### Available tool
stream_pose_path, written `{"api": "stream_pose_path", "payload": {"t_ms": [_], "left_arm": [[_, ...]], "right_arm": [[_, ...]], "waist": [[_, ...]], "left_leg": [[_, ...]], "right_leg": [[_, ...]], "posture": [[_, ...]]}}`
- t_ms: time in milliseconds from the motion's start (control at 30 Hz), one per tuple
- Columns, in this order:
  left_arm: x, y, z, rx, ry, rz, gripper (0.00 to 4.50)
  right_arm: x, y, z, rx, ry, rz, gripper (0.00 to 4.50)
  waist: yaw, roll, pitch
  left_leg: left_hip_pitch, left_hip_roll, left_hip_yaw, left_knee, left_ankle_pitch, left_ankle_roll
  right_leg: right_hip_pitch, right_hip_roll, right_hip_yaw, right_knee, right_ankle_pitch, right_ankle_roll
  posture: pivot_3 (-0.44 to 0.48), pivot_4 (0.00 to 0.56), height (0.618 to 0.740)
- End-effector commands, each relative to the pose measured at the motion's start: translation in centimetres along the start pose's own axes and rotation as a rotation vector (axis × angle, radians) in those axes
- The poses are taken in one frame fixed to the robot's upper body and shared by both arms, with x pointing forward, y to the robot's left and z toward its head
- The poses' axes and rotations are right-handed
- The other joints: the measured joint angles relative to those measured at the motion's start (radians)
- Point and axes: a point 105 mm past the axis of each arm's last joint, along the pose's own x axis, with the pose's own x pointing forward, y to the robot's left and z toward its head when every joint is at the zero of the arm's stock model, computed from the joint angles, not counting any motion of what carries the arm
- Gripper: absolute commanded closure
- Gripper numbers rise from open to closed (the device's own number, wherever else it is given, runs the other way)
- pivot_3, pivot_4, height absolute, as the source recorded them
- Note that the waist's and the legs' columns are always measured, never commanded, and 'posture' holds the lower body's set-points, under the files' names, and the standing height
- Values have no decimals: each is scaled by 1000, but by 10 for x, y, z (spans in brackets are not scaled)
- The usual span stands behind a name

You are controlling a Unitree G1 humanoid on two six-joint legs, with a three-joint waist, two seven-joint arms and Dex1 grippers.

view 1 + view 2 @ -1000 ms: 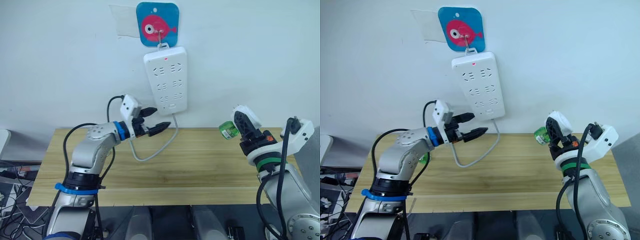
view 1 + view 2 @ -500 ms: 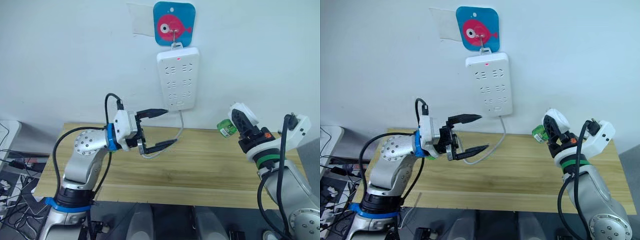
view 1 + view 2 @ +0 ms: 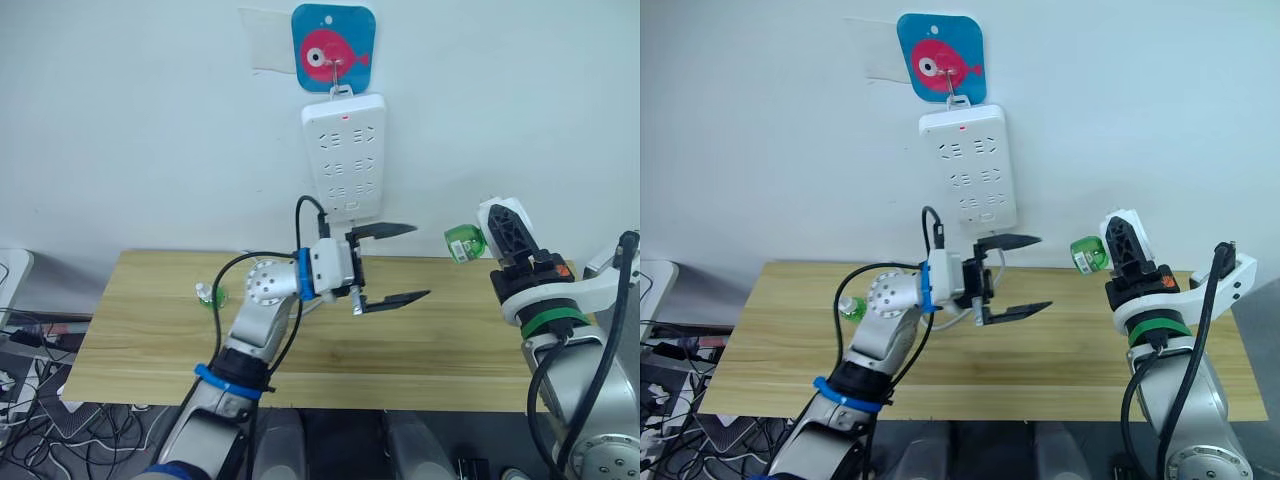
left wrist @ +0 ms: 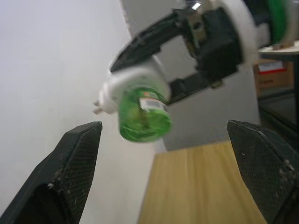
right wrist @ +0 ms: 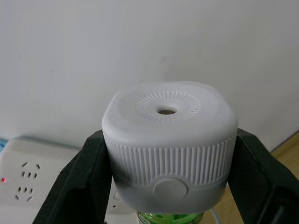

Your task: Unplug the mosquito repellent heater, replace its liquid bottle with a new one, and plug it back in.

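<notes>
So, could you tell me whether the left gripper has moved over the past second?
Yes. The left gripper has swung toward the robot's right, from left of the power strip to below its right edge.

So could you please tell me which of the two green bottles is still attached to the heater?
The green bottle under the white mosquito repellent heater, gripped in the right hand. The other green bottle sits alone on the wooden table, left of the left arm.

Even, bright indoor light falls on the white wall point(image 3: 150, 130), with no glare. The power strip point(image 3: 345, 155) casts only a faint, soft shadow on the wall beside it. Both head views are sharp across the bench point(image 3: 150, 340). In the left wrist view the mosquito repellent heater point(image 4: 135, 91) with its green bottle point(image 4: 145, 116) is motion-blurred. The right wrist view shows the heater crisply, with the wall behind the heater soft.
</notes>
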Motion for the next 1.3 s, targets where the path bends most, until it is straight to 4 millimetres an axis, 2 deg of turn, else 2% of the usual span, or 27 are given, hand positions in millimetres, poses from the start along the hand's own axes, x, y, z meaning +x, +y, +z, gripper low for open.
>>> {"api": "stream_pose_path", "payload": {"t_ms": [33,400,567,933,1233,1300], "left_arm": [[11,3,5,34,-38,30,26],[26,2,-1,-15,-39,37,26],[32,7,-1,-10,-39,54,26],[27,14,-3,-15,-20,78,26],[28,12,-4,7,-20,61,26],[29,12,-4,1,-24,62,448]], "right_arm": [[-8,16,7,39,-56,60,1556],[-8,28,-2,101,-32,106,1556],[-8,29,-3,99,-27,108,1556],[-9,28,-4,84,-21,109,1556],[-9,29,-7,90,-8,116,1556],[-9,29,-8,89,-6,117,1556]], "waist": [[-12,0,0],[-24,0,0],[-25,0,0],[-26,0,0],[-26,0,0],[-26,0,0]], "left_leg": [[0,0,0,0,0,0],[0,0,-1,0,0,0],[0,-1,-1,0,0,0],[0,-1,-1,0,0,0],[0,-1,-1,0,0,0],[0,-1,-1,0,0,0]], "right_leg": [[0,0,0,0,0,0],[0,0,0,0,0,0],[1,0,0,0,0,0],[1,0,-1,0,0,0],[1,0,-1,0,0,0],[1,0,-1,0,0,0]], "posture": [[-22,246,740],[-32,262,740],[-31,264,740],[-36,270,740],[-36,276,740],[-37,277,740]]}}
